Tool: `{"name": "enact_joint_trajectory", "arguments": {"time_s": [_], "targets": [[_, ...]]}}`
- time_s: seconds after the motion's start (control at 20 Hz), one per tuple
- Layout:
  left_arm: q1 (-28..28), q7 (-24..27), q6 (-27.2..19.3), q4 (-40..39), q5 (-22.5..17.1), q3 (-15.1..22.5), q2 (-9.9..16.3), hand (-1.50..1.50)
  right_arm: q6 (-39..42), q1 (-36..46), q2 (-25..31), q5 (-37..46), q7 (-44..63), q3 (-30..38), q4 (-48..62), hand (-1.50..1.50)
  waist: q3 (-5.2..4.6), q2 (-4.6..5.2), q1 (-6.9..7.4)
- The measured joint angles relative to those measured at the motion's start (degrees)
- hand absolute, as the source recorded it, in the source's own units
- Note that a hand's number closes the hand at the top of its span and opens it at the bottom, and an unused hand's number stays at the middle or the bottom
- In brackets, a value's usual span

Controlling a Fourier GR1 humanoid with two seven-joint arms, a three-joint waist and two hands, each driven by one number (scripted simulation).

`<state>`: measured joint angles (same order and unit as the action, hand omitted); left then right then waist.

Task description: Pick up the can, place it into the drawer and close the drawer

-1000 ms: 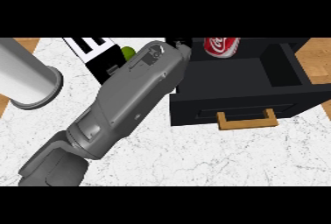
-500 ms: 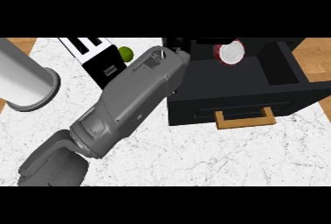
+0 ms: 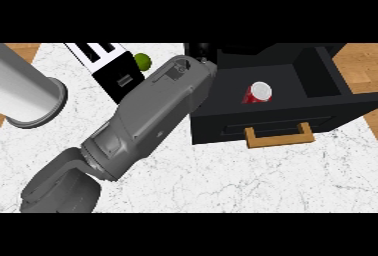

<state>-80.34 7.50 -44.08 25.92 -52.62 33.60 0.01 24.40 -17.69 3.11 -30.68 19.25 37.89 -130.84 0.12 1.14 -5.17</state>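
Head view: can (image 3: 259, 93) (in drawer (image 3: 325, 107)) beside hand (image 3: 199, 50)

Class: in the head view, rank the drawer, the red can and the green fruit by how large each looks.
1. Drawer, by far the largest.
2. Red can.
3. Green fruit, though the forearm partly hides it, so the last two places are unsure.

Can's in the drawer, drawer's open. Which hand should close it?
Right, probably. The right hand is already at the back left corner of the drawer, and the can lies near the front. The wooden handle faces the robot. The left hand isn't in view.
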Motion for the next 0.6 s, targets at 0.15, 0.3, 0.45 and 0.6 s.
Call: {"name": "enact_joint_trajectory", "arguments": {"time_s": [0.15,0.3,0.45,0.6], "targets": [[0.09,0.94,-0.63,0.09,-1.19,0.75,-0.01,-1.5,0.35,-0.66,-0.8,0.07,-0.11,-0.21,-0.77,-1.5,0.0,-0.06,-0.01],[-0.13,2.42,-0.46,-0.71,-2.45,0.57,0.0,-1.5,0.39,-0.32,-1.34,0.95,-0.36,-0.92,-1.87,-1.5,-0.01,0.04,-0.08],[0.25,3.63,-0.51,-0.08,-3.63,0.62,0.0,-1.5,2.06,0.56,0.07,3.88,-3.76,0.54,-2.43,-1.5,0.0,0.01,-0.07],[0.58,4.95,-0.04,0.63,-4.64,0.5,-0.01,-1.5,3.68,1.93,1.78,7.93,-6.77,0.76,-3.43,-1.5,-0.02,0.02,0.32]]}}
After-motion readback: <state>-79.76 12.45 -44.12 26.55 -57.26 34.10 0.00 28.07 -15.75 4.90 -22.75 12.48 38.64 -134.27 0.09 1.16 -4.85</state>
